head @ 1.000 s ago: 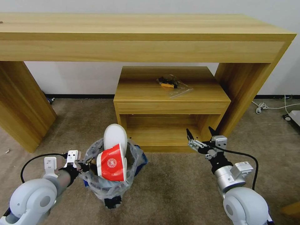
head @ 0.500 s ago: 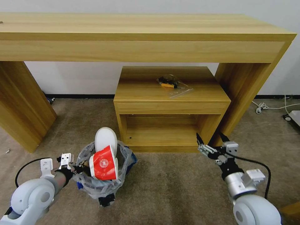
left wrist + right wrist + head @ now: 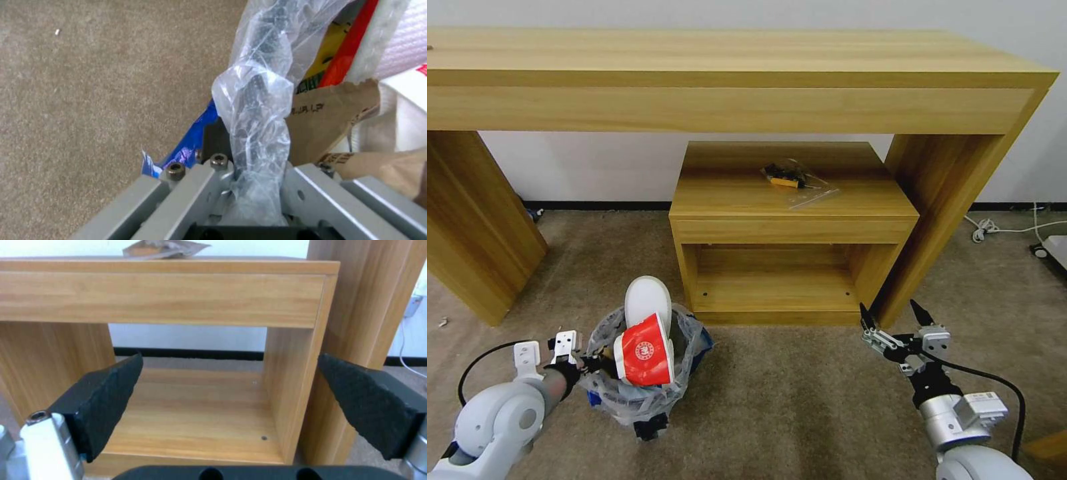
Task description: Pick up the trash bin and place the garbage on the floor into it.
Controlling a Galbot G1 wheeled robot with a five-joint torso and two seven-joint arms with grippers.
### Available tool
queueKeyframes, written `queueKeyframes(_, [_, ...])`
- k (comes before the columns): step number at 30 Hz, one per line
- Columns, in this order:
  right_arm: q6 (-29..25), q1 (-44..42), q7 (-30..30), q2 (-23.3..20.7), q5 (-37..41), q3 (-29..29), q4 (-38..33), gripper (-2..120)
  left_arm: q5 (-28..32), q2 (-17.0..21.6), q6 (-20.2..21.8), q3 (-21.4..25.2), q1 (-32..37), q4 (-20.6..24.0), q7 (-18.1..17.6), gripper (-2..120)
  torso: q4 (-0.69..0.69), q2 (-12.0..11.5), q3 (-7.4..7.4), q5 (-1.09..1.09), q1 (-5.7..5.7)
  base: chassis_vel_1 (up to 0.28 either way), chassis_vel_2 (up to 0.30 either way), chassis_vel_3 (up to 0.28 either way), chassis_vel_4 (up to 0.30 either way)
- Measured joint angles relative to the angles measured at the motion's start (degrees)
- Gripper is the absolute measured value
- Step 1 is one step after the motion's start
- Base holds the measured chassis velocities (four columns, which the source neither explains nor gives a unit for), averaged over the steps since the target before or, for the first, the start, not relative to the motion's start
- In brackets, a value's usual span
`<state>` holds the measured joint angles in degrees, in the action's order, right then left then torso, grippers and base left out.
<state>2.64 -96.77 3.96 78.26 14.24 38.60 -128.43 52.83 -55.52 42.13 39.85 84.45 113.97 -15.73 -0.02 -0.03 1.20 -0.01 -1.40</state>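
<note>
The trash bin is a small black bin lined with a crinkly clear bag that has blue patches. It stands low at the front left, over the beige floor. Garbage sticks out of its top: a white foam insole and a red wrapper. My left gripper is shut on the bin's left rim. In the left wrist view the bunched liner runs between the jaws, beside brown cardboard. My right gripper hangs open and empty at the front right, with its fingers facing the low cabinet.
A low wooden cabinet with an open shelf stands straight ahead, with a clear pouch on top. A long wooden desk spans above it on thick legs. Cables lie at the far right. A tiny white scrap lies at the far left.
Both arms have drawn back toward me. The left gripper carried the bin left and nearer. The right gripper, still open, moved right and nearer.
</note>
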Motion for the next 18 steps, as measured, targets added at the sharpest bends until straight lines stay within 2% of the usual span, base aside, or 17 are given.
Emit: queueKeyframes(18, [1.3,1.8,-0.4,0.1,0.8,-1.1,-0.1,100,-1.4,-0.7,-0.4,0.2,-0.9,-4.4,3.4,0,0.01,0.0,-0.01,0.02,0.0,0.0,0.0,0.0,0.0])
